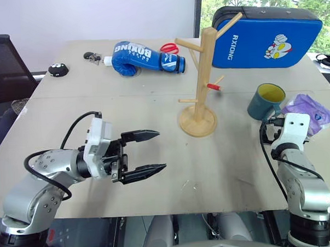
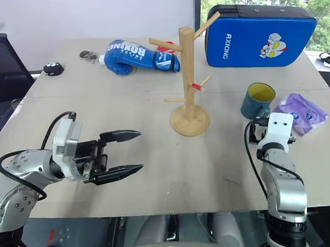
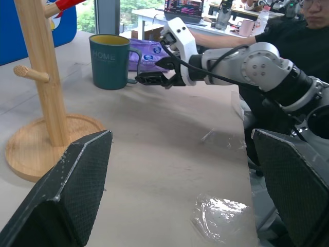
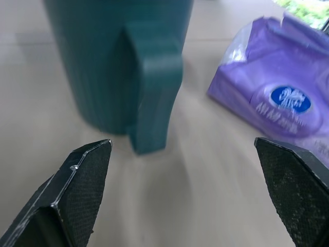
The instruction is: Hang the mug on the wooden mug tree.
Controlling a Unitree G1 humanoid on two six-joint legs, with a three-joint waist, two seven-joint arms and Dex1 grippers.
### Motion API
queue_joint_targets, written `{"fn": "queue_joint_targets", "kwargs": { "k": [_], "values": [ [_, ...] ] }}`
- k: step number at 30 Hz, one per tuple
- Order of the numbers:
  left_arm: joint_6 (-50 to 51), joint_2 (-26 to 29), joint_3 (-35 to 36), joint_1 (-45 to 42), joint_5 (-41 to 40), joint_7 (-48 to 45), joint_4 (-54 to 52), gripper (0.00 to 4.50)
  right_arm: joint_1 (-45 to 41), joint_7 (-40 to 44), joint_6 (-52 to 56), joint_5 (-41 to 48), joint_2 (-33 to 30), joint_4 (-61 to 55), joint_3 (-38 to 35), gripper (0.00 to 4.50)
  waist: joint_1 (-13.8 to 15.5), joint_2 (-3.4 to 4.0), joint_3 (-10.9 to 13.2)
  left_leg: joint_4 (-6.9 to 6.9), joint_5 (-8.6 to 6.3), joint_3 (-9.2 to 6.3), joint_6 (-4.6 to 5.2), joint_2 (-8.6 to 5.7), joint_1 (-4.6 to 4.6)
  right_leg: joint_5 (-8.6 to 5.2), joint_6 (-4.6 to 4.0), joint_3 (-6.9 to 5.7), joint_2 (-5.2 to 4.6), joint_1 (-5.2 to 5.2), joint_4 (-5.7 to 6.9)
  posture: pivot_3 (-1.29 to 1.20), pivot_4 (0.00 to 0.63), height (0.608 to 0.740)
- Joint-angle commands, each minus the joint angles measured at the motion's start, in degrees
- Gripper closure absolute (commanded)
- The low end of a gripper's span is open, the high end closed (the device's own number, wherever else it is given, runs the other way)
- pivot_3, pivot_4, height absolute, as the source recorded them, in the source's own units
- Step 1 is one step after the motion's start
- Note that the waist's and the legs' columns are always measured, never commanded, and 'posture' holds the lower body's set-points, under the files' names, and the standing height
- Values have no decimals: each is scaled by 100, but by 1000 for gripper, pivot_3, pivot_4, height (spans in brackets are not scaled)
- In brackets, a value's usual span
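Right wrist view looks straight at the mug point(image 4: 123, 67), its loop handle facing the camera, with the right gripper point(image 4: 182, 190) spread wide and grasping nothing; the handle sits just ahead of the gap between its fingers. Taking the wooden mug tree point(image 1: 199, 81) as landmark, the mug stands upright on the table point(image 1: 153, 102) to the tree's right, apart from its round base. A purple wipes pack point(image 1: 309, 109) lies just to the right of the mug, farther from the tree. The left gripper point(image 1: 150, 152) hovers to the tree's left and nearer the robot, fingers parted, empty, pointing toward the base. Behind the tree lie a blue boxing glove point(image 1: 137, 58) and a blue strike pad point(image 1: 271, 37).
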Motion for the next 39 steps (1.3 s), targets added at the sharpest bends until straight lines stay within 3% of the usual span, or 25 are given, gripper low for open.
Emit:
{"fn": "queue_joint_targets", "kwargs": {
  "k": [1, 8, 16, 18, 25, 31, 39],
  "values": [
    [-78, -19, 223, 10, -52, 50, -123, 47, -182, -69, -232, -141, -19, 25, -71, 0, -3, 0, 0, 0, 0, -1, 0, 0, 0, 1, 1, -1, 0, 0, 0, 0, 150, 740],
    [-69, -70, 300, 93, -36, 232, -221, 47, -499, -79, -220, -215, -45, 232, -148, 0, -4, 1, 0, 0, 0, 0, 0, 1, 0, 2, 4, 0, 0, 0, 1, 0, 150, 740],
    [-85, -60, 408, 243, -53, 371, -360, 0, -655, -60, -53, -307, -73, 507, -210, 3651, -4, 1, 1, -1, 0, -1, -1, 1, 0, 3, 3, -1, 0, 0, 1, 0, 150, 740],
    [-79, -62, 426, 256, -66, 411, -385, 0, -651, -39, -35, -317, -99, 570, -220, 4384, -4, 1, 0, 0, 0, 0, 0, 1, 0, 3, 3, 0, -1, 0, 1, 0, 150, 740],
    [-36, -107, 505, 280, -110, 550, -412, 0, -729, 103, -93, -278, -294, 739, -349, 4462, 9, -2, -2, 1, 0, -2, 0, 0, 3, 2, 1, -3, -2, 6, 1, 0, 150, 740],
    [-5, -211, 597, 300, -220, 764, -365, 0, -755, 1198, -688, 304, -863, 675, -463, 4462, 10, 3, 1, 1, 0, -4, 1, -2, 2, 3, 2, 0, -2, 7, 1, 0, 150, 740],
    [-10, -259, 645, 286, -275, 805, -284, 0, -720, 2253, -504, 1023, -1590, 394, -730, 4462, 3, 6, 3, -1, 0, -3, 2, 1, 3, 3, 3, 3, 5, 5, 1, 0, 150, 740]
  ]
}}
